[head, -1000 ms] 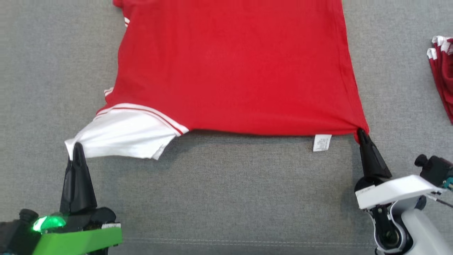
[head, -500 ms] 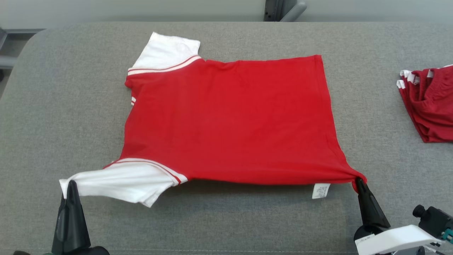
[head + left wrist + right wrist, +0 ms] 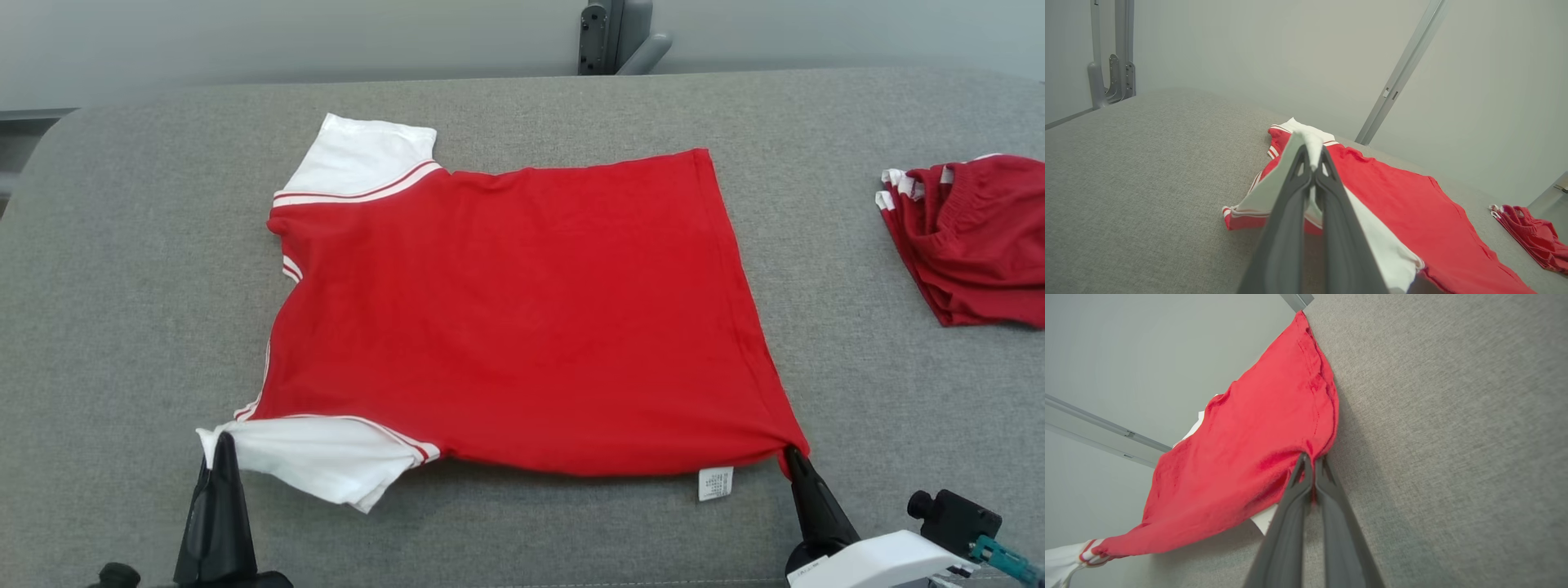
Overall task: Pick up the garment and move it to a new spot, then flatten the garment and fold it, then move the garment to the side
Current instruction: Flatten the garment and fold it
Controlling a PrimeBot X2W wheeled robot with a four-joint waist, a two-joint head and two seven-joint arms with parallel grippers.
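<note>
The red T-shirt [image 3: 506, 310] with white sleeves lay spread on the grey padded table [image 3: 122, 286], stretched out ahead of both grippers and reaching away from them toward the table's far edge. Its near edge ran taut from one gripper to the other. Judging by the shadow under it, that edge hung a little off the surface, while the rest of the cloth rested flat.

The near sleeve [image 3: 318, 457] was drawn out toward the left gripper [image 3: 222, 441], whose fingers were clenched on its white cuff. The left wrist view showed white cloth pinched between the closed tips of that gripper [image 3: 1312, 157]. The right gripper [image 3: 790, 457] was clamped just as tightly on the hem corner [image 3: 1312, 447], with red fabric bunching into its tips in the right wrist view.

This looked like the flattening step, with the shirt tensioned by two corners and almost laid down. The next move probably called for lowering both grippers together under even tension, so the near edge landed without a crease, and only then letting go. The near sleeve was puckered at the grip and might need smoothing before any fold.

A care label [image 3: 715, 483] hung from the hem just left of the right gripper's tips. The far sleeve [image 3: 359, 159] lay flat well ahead of the left gripper. A pile of red garments [image 3: 971, 237] sat ahead and to the right of the right gripper, well apart from the shirt. A metal post [image 3: 612, 37] stood beyond the table's far edge.
</note>
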